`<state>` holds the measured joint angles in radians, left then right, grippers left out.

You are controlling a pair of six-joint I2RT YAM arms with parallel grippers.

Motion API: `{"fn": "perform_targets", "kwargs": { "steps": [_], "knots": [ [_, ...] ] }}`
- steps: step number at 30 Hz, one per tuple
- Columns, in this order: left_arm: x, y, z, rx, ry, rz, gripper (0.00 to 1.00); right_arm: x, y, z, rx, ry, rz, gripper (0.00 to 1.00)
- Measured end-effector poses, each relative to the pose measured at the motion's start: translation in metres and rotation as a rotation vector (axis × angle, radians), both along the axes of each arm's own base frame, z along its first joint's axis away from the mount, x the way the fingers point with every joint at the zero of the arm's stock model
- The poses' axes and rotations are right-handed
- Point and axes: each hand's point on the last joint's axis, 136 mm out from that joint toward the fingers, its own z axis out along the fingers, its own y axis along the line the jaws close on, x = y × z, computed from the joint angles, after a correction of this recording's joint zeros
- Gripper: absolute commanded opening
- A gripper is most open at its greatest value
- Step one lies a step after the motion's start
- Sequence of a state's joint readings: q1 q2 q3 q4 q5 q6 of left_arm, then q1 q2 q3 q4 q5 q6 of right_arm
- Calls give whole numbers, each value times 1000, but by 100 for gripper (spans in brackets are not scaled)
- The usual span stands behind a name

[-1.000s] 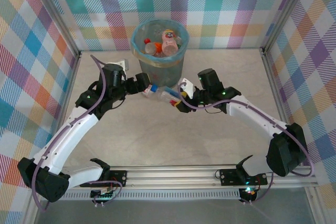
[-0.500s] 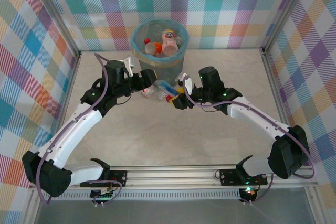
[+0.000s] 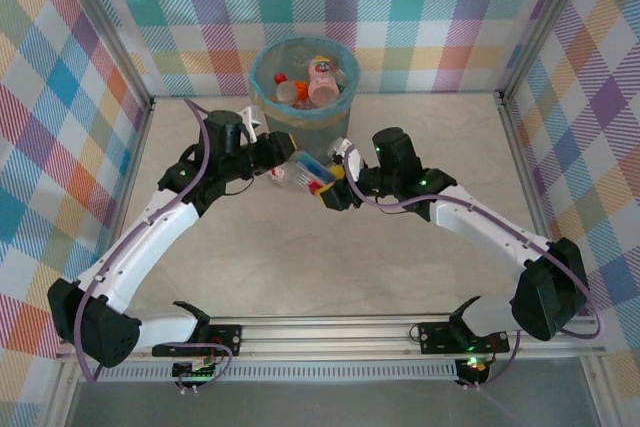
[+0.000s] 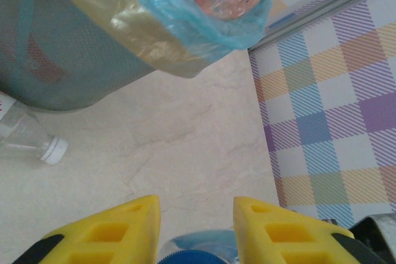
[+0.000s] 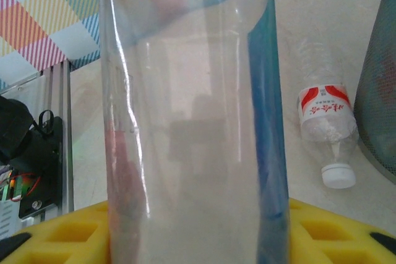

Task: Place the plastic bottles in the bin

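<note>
A clear bottle with a blue label (image 3: 311, 170) (image 5: 192, 115) hangs above the table just in front of the bin (image 3: 258, 82), held at one end. My left gripper (image 3: 286, 160) (image 4: 197, 214) is closing on its blue-capped neck (image 4: 199, 253). My right gripper (image 3: 334, 187) (image 5: 198, 239) is shut on its body. Another clear bottle with a red-and-white label and white cap (image 5: 326, 129) (image 4: 28, 137) (image 3: 279, 176) lies on the table against the bin's mesh wall (image 4: 55, 60). A pink bottle (image 3: 322, 80) and orange ones (image 3: 286, 93) lie inside the bin.
The bin's blue liner (image 4: 185, 10) hangs over its rim close above my left fingers. Its mesh wall (image 5: 385, 85) stands at the right of the right wrist view. Checked walls (image 3: 70, 127) enclose the beige table (image 3: 330, 267) on three sides.
The right arm has carried the blue-labelled bottle up and back toward the bin, and it now tilts closer to the bin's front wall. The bottle lying on the table has not moved.
</note>
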<state>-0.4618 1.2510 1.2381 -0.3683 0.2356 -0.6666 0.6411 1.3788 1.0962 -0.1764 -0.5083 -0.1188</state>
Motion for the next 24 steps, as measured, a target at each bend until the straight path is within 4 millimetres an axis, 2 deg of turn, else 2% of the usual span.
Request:
{"fn": "perform_targets", "kwargs": {
  "steps": [2, 3, 8, 12, 16, 21, 24],
  "knots": [
    [4, 2, 11, 10, -18, 16, 11, 5, 3, 8, 6, -11, -5, 59],
    [7, 4, 18, 13, -35, 28, 7, 10, 5, 15, 11, -20, -11, 64],
    [18, 9, 55, 29, -104, 68, 4, 25, 12, 55, 51, -86, -32, 99],
    [39, 20, 101, 53, -210, 130, 3, 38, 11, 103, 91, -181, -88, 100],
    [67, 42, 145, 92, -326, 232, 3, 54, 2, 137, 100, -274, -185, 100],
    [111, 60, 181, 189, -465, 348, 4, 74, -12, 138, 22, -348, -294, 100],
    [154, 58, 184, 292, -525, 399, 4, 84, -17, 134, -27, -381, -334, 100]
  ]
}}
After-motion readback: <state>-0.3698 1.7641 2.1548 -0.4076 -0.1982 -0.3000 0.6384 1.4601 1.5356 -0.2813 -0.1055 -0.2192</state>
